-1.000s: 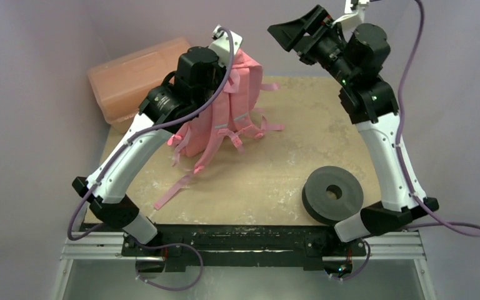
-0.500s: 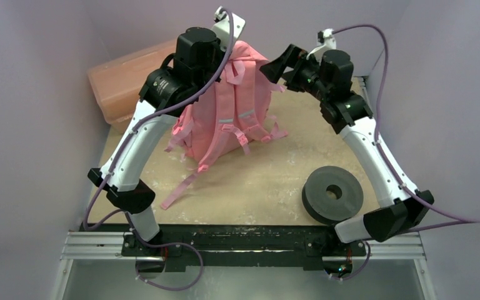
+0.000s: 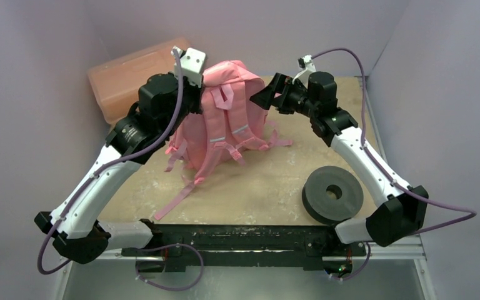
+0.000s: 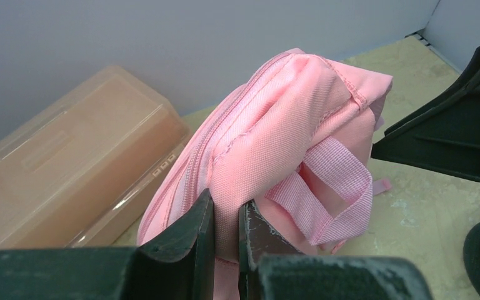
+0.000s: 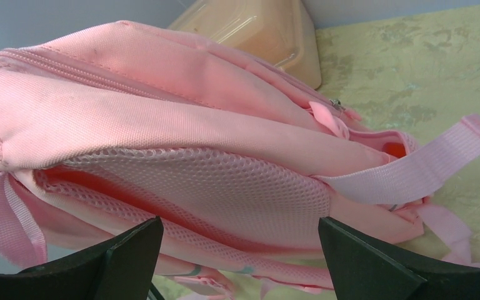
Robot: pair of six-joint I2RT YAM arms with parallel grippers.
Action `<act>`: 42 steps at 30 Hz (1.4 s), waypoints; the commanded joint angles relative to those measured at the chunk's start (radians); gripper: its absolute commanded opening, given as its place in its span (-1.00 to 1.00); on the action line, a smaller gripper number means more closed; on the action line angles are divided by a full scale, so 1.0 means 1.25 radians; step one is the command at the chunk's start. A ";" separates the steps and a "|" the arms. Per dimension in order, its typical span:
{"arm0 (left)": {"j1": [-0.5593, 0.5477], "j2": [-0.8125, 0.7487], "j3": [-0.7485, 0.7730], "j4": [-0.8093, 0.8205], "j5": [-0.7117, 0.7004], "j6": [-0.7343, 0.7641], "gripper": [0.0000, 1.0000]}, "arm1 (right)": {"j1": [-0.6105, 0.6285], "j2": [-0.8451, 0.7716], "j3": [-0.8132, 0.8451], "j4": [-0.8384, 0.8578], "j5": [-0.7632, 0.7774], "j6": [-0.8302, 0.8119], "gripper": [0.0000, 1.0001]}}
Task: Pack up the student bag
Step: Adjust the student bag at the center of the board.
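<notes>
At 12 o'clock on bench (image 3: 256, 187), left claw (image 4: 225, 215) pinches student bag (image 3: 225, 119) top; right claw (image 5: 240, 247) spread wide at 3 o'clock. Opening step, likely; next: grip zip pull (image 5: 335, 105).

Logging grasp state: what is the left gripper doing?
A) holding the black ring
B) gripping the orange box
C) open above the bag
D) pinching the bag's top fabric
D: the left wrist view shows the left gripper closed on a fold of fabric at the top of the student bag.
</notes>
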 commanded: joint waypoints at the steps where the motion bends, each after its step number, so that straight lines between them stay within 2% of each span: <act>1: 0.018 -0.034 -0.045 0.058 0.021 -0.087 -0.99 | 0.000 -0.038 0.021 0.003 0.013 -0.068 0.98; 2: 0.019 -0.028 -0.016 0.030 0.021 -0.086 -0.83 | 0.000 -0.037 0.034 -0.011 0.016 -0.081 0.98; 5: 0.021 -0.005 0.081 -0.040 0.029 -0.093 -0.11 | 0.000 -0.034 0.071 -0.056 0.025 -0.111 0.98; 6: 0.021 -0.002 0.101 -0.051 0.044 -0.097 0.04 | 0.000 -0.036 0.076 -0.061 0.029 -0.117 0.98; 8: 0.021 -0.010 0.118 -0.053 0.074 -0.109 0.27 | 0.000 -0.044 0.081 -0.070 0.042 -0.127 0.98; 11: 0.021 -0.028 0.125 -0.053 0.107 -0.126 0.51 | 0.000 -0.048 0.093 -0.089 0.057 -0.136 0.98; 16: 0.021 -0.050 0.147 -0.079 0.147 -0.145 0.63 | 0.000 -0.052 0.119 -0.120 0.070 -0.162 0.98; 20: 0.021 -0.075 0.148 -0.089 0.128 -0.134 0.65 | 0.000 -0.064 0.136 -0.142 0.083 -0.184 0.98; 26: 0.021 -0.155 0.136 -0.084 0.098 -0.107 0.65 | 0.000 -0.118 0.184 -0.245 0.240 -0.259 0.98; 29: 0.021 -0.211 0.076 -0.037 0.073 -0.091 0.65 | -0.001 -0.156 0.187 -0.261 0.302 -0.279 0.98; 32: 0.021 -0.236 0.009 -0.012 0.038 -0.070 0.71 | -0.001 -0.169 0.160 -0.252 0.276 -0.234 0.98; 34: 0.025 -0.233 -0.027 -0.018 0.026 -0.063 0.73 | -0.001 -0.187 0.073 -0.166 0.179 -0.189 0.98; 37: 0.098 -0.214 -0.081 -0.017 0.017 -0.106 0.72 | 0.010 -0.189 -0.086 0.011 -0.008 -0.077 0.98; 39: 0.211 -0.214 -0.123 -0.009 0.074 -0.170 0.70 | 0.064 -0.190 -0.173 0.115 0.008 -0.026 0.98; 42: 0.389 -0.229 -0.219 0.019 0.159 -0.317 0.69 | 0.142 -0.188 -0.256 0.184 0.078 0.001 0.98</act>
